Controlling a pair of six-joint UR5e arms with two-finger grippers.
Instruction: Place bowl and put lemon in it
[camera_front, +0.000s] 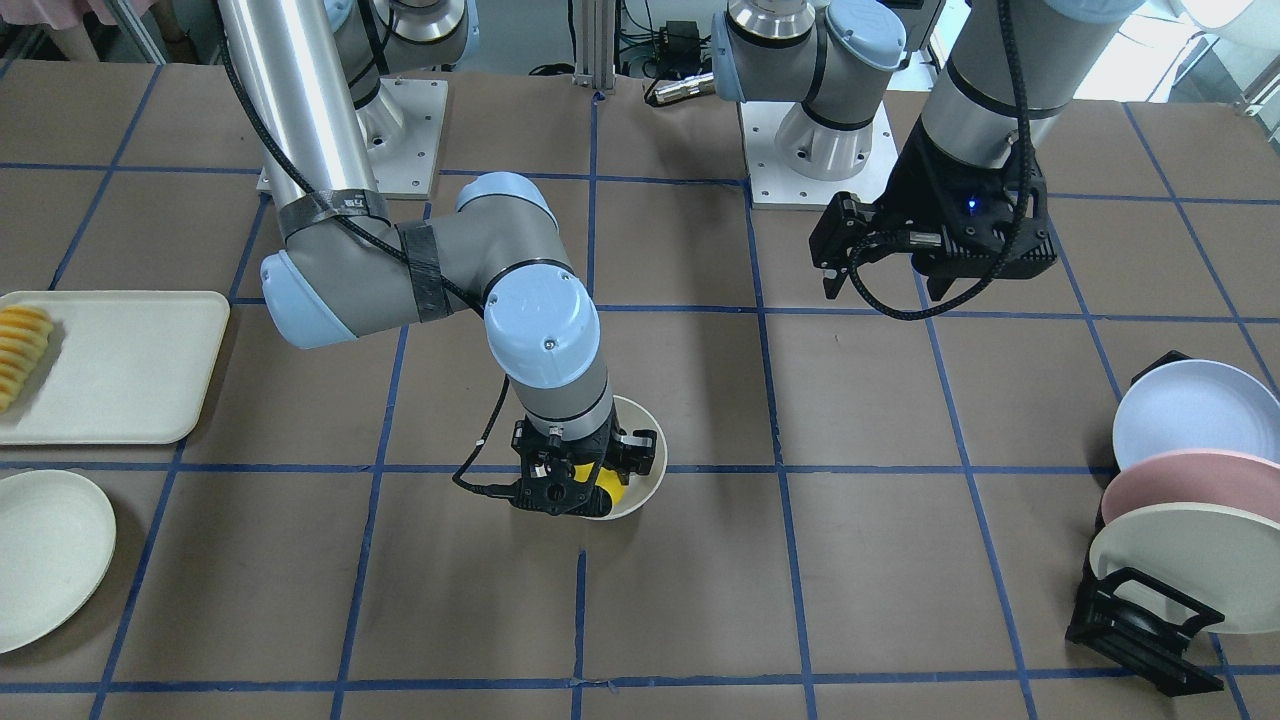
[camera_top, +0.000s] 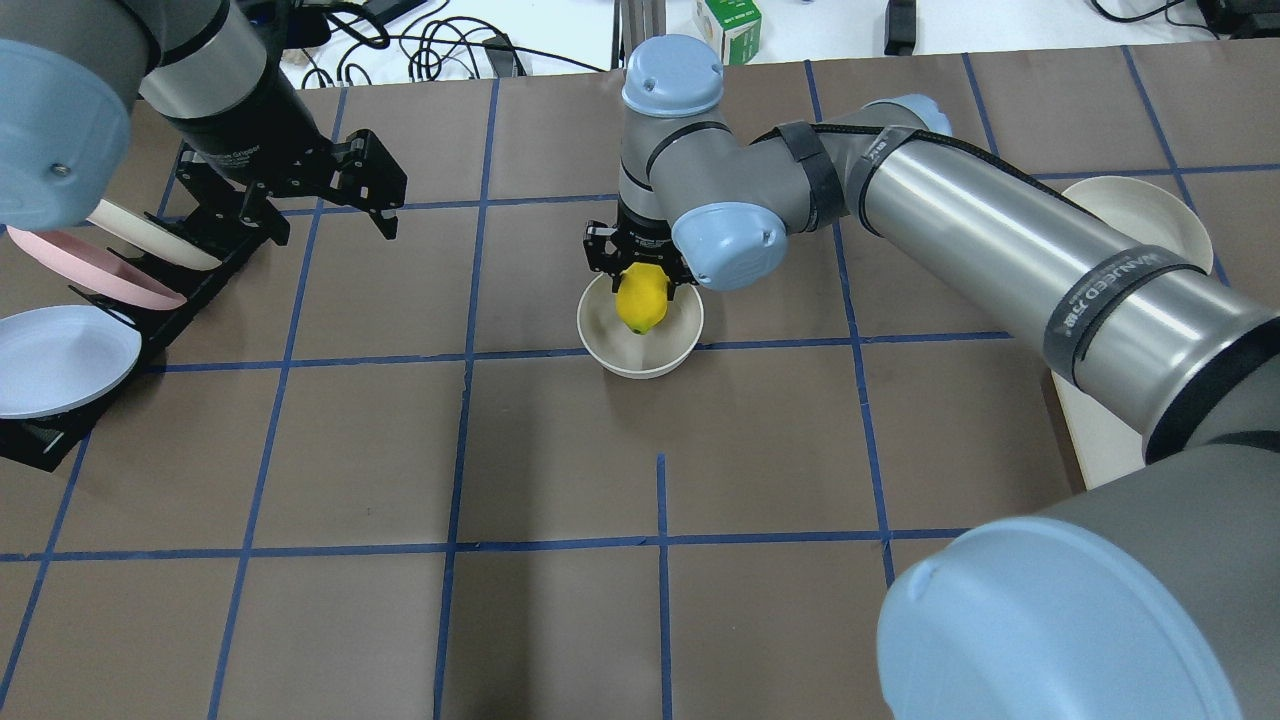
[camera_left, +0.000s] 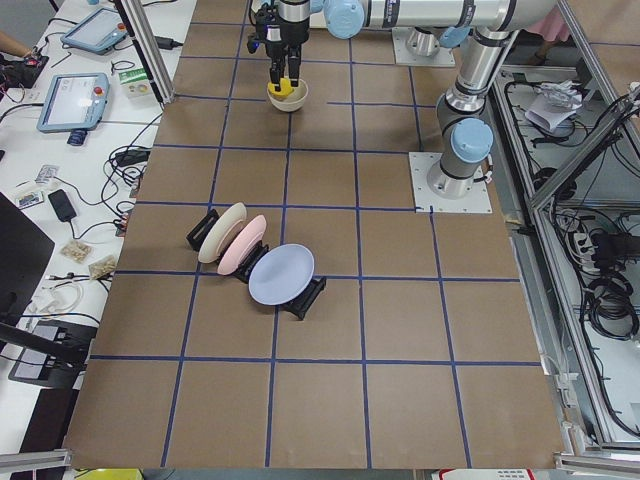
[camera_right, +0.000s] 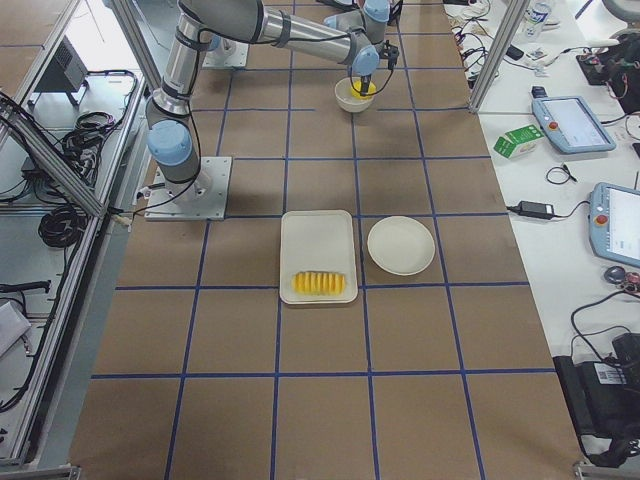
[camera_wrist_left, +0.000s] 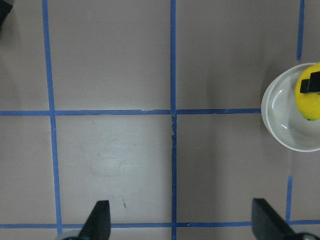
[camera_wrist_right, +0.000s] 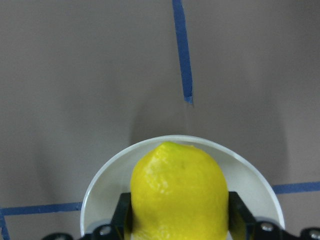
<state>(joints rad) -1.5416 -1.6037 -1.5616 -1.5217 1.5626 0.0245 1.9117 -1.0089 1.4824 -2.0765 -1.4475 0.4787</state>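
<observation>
The bowl (camera_top: 640, 362) stood upright on the brown table (camera_top: 400, 450), close to where two blue lines (camera_top: 462, 356) crossed. The right gripper (camera_top: 642, 280) pointed straight down over it, and its two fingers (camera_wrist_right: 124, 216) were squeezed on the sides of the lemon (camera_wrist_right: 179, 192). The lemon hung inside the ring of the bowl, more toward the side away from the robot than in the middle. I could not tell if it touched the bottom. The left gripper (camera_wrist_left: 182, 220) was well apart from the bowl, with its fingers spread wide and nothing between them. I think the job was nearly done, and the step in hand was to set the lemon down and let go. To do that well, the arm should go down slowly and straight, so the fingers do not bump the rim. It would help to slide a little toward the middle of the bowl first. The fingers should open only when the lemon is very low, because a lemon is round and could bounce or roll out. The bowl looks small and light, so a knock might push or tip it. Then the gripper should lift straight up without touching the sides.
</observation>
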